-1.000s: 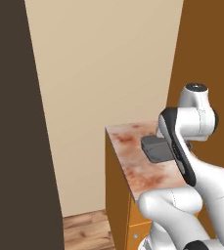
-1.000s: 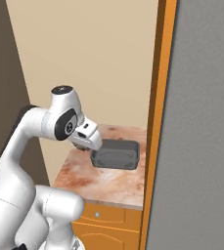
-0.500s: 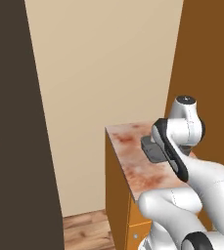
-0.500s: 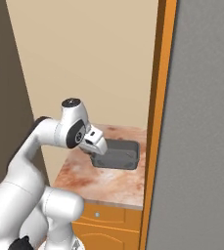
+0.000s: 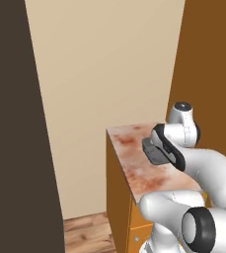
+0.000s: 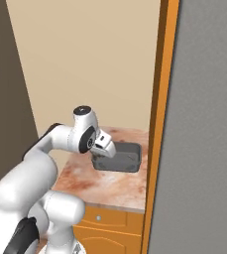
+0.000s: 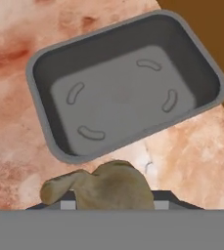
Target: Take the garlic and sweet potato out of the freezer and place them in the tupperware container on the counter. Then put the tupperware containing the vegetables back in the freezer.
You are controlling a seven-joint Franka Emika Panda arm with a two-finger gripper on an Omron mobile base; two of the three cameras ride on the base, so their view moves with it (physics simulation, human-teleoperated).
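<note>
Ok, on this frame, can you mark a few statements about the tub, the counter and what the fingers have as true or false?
1. The tupperware container has nothing in it. True.
2. The container stands on the wooden floor. False: it rests on the marbled counter.
3. The fingers grip a tan, bulb-shaped lump, apparently the garlic. True.
4. The garlic lies inside the container. False: in the hand view it is held outside the tub, close to one long side of the rim.
5. An orange-red sweet potato sits in one corner of the tub. False: the tub's floor is bare apart from its moulded marks.
</note>
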